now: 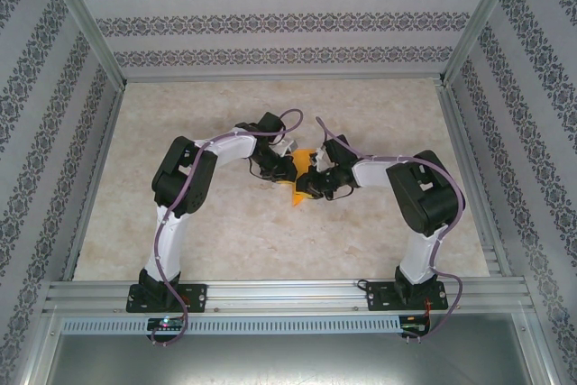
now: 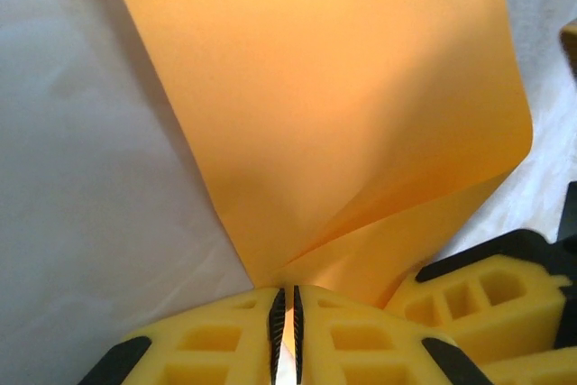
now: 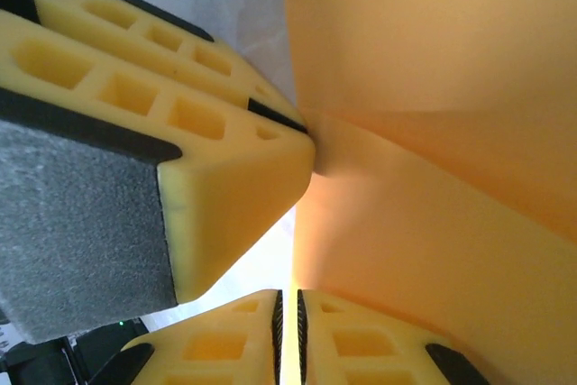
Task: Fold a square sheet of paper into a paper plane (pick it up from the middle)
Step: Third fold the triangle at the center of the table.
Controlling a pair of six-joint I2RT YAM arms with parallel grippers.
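The square sheet of paper (image 1: 297, 188) is thin, smooth, matte orange-yellow, and sits mid-bench between the two arms, over the bench's (image 1: 270, 250) marbled beige top. From above, its visible part runs far-to-near and narrows to a point toward the arms' bases. The left jaws, ribbed black pads on hollow-celled yellow fingers (image 2: 216, 349), are clamped on one corner, from which soft creases fan outward. The right jaws are pressed together on a neighbouring edge.
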